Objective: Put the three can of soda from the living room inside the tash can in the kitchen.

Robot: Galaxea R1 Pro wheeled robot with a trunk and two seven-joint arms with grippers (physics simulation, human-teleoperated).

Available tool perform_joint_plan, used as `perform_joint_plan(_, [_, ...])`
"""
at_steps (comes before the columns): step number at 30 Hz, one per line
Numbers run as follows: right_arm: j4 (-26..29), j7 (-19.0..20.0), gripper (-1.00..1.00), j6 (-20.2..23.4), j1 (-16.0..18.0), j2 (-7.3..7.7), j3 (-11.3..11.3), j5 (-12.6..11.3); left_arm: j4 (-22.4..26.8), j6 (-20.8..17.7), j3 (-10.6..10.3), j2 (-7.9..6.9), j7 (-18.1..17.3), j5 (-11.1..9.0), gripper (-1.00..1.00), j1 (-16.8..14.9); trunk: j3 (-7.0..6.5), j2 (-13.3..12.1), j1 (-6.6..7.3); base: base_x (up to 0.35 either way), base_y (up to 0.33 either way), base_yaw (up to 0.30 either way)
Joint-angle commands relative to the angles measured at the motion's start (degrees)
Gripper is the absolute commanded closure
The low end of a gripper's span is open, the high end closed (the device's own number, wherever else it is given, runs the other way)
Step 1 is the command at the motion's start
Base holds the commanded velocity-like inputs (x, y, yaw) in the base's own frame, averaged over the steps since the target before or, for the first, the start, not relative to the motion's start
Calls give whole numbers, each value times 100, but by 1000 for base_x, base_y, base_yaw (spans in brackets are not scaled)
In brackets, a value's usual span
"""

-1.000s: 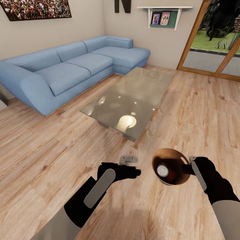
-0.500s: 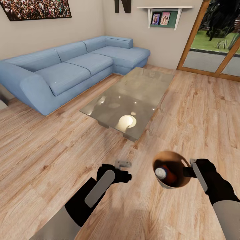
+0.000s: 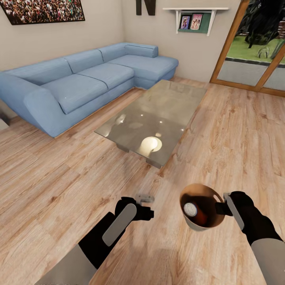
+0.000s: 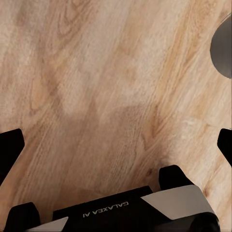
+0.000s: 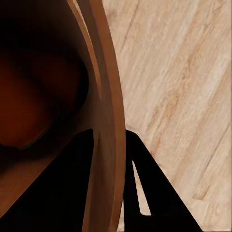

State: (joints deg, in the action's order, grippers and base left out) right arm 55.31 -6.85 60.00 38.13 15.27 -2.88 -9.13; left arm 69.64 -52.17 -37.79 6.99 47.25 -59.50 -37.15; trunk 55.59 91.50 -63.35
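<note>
In the head view my right gripper [image 3: 221,206] is shut on the rim of the tash can [image 3: 198,227], holding the brown bin above the wood floor and tilted toward me. One can of soda [image 3: 190,208] lies inside it, silver top up, with red and orange below. The right wrist view has the tash can's rim [image 5: 104,96] pinched between dark fingers [image 5: 159,193], and an orange shape [image 5: 24,111] deep inside. My left gripper [image 3: 145,197] hangs open and empty left of the bin. In the left wrist view its fingertips [image 4: 9,150] are spread wide over bare floor.
The glass coffee table [image 3: 158,114] stands just ahead, its top reflecting ceiling lights. The long blue corner sofa [image 3: 79,83] runs along the left wall. A glazed wooden door [image 3: 253,51] is at the far right. Wood floor [image 3: 59,186] lies open around both arms.
My left arm has drawn back toward my body, away from the bin. The tash can has shifted slightly lower, and the can inside it has rolled a little.
</note>
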Motion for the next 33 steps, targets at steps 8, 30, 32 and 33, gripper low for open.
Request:
perform_joint_plan(8, [-835, 34, 100, 0, 54, -46, 38, -39, -189, 4, 0, 4, -5, 11, -100, -11, -1, 0, 0, 0, 0, 0])
perform_joint_plan(30, [-1512, 43, 100, -1049, 116, -50, 502, -25, -205, 5, -7, 4, -7, 17, -100, -12, 215, 482, -263, 0, 0, 0])
perform_joint_plan(32, [-1513, 43, 100, -1061, 116, -50, 536, -25, -206, 5, -8, 4, -6, 17, -100, -12, 251, 562, -307, 0, 0, 0])
perform_joint_plan(33, [-1514, 43, 100, -1064, 116, -50, 543, -24, -206, 5, -8, 4, -8, 17, -100, -12, 269, 602, -329, 0, 0, 0])
